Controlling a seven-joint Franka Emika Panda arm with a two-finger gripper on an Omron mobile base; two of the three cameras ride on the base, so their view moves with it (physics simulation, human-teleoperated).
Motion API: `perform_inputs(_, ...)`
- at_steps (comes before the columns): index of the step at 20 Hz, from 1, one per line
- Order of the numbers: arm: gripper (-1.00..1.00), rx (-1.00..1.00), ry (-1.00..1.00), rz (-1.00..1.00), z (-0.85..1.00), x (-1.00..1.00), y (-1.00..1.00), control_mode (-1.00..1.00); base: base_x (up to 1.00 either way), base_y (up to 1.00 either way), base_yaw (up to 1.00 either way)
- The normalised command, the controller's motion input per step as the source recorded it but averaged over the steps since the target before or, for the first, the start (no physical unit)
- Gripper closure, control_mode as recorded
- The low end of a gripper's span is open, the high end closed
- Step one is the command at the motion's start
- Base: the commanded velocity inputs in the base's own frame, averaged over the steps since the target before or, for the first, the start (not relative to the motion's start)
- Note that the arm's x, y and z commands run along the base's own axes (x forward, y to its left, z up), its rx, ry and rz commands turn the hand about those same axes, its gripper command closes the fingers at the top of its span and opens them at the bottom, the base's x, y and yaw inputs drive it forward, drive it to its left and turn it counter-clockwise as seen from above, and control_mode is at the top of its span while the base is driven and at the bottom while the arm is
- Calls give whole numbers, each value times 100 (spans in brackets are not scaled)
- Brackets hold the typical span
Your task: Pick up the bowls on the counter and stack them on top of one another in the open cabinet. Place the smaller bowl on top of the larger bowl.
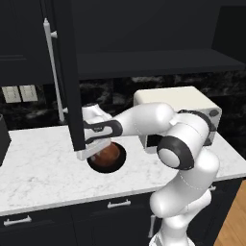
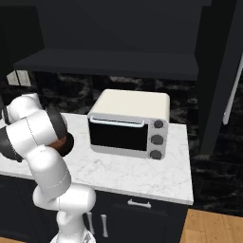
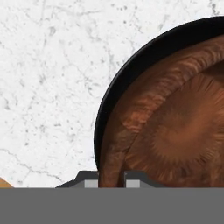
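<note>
The gripper [image 3: 112,178] pinches the rim of the brown bowl [image 3: 175,127], one finger inside the wall and one outside, jaws drawn narrow. Beyond and beneath the fingers, the black bowl [image 3: 131,74] sits on the counter [image 3: 48,87], ringing the brown one, which looks nested in or just over it. The brown bowl looks rigid, light and glossy, so likely slippery; a rim pinch may let it tilt. The cabinet [image 1: 144,60] shelf lies well above the fingers.
</note>
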Motion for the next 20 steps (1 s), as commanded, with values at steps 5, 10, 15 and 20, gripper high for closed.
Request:
perform_inputs(5, 100, 0, -5, -1, 0, 0, -5, -100, 0, 0, 0)
perform_inputs(10, 100, 0, -1, -1, -7, 0, -14, -100, 0, 0, 0)
perform_inputs(15, 100, 0, 0, -1, -2, 0, -30, -100, 0, 0, 0)
perform_inputs(20, 100, 0, 0, 0, -4, 0, -8, -100, 0, 0, 0)
